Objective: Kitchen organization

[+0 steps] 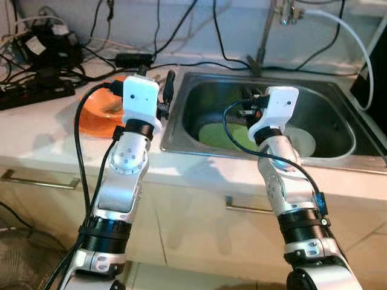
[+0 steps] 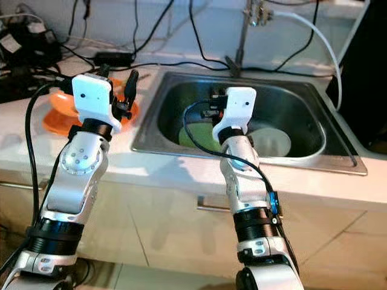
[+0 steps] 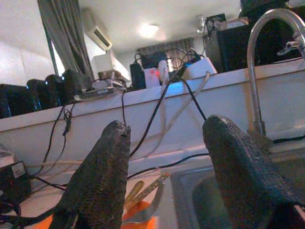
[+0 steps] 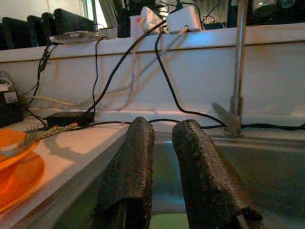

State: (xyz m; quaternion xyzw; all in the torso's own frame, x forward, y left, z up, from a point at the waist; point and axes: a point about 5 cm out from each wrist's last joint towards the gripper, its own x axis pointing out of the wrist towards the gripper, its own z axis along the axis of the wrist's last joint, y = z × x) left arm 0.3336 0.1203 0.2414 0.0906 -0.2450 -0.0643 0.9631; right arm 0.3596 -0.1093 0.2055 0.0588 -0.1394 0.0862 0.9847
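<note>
An orange plate (image 1: 97, 121) with cutlery (image 4: 43, 132) resting on it sits on the white counter, left of the steel sink (image 1: 181, 142). A green plate (image 1: 221, 134) and a white plate (image 1: 302, 142) lie in the basin. My left gripper (image 3: 164, 157) hovers over the counter between the orange plate and the sink's left rim, open, with nothing between its fingers. Over the middle of the basin, above the green plate, my right gripper (image 4: 162, 157) has its fingers nearly together and holds nothing.
A faucet (image 1: 266, 36) stands behind the sink. Black cables, a power strip (image 1: 36, 90) and an adapter (image 1: 133, 59) crowd the back left of the counter. Cabinet fronts with handles (image 1: 36, 179) run below. A dark object (image 1: 372, 84) stands at the far right.
</note>
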